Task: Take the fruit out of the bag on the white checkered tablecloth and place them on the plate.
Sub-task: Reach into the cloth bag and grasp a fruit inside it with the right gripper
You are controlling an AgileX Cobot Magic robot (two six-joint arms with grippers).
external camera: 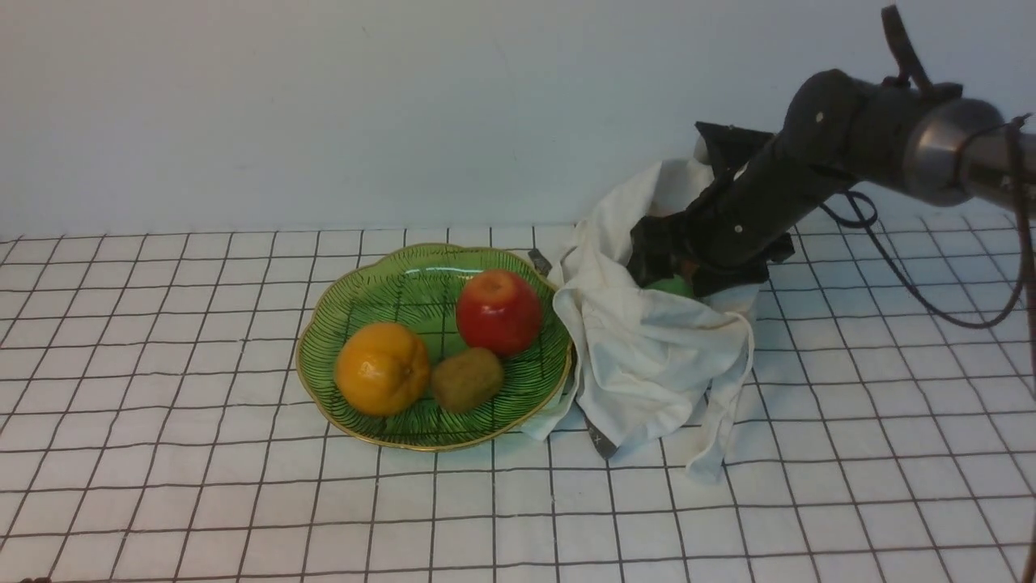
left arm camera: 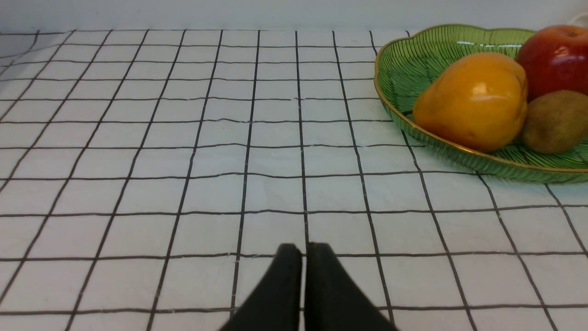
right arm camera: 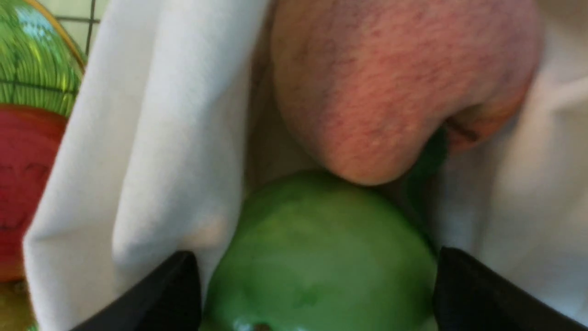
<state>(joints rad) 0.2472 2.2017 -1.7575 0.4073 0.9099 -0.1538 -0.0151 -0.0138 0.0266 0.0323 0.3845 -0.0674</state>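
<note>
The bag (external camera: 647, 356) by the plate (external camera: 380, 291) hides most of the apple (right arm camera: 321, 220) and peach (right arm camera: 390, 82) inside. Its tag (external camera: 600, 441) is too small to read. Right gripper (right arm camera: 312, 271) is spread around the apple; left gripper (left arm camera: 304, 250) is pinched together.

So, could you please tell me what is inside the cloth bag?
A green apple touching a pinkish peach, with the open right hand astride the apple. Anything beneath them is hidden by fruit and the bag.

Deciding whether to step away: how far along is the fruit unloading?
Done: nothing; neither bagged fruit is on the plate. In hand: the right gripper, jaws open, straddles the green apple inside the bag. Remaining: moving that apple and the peach beside it to the plate.
</note>
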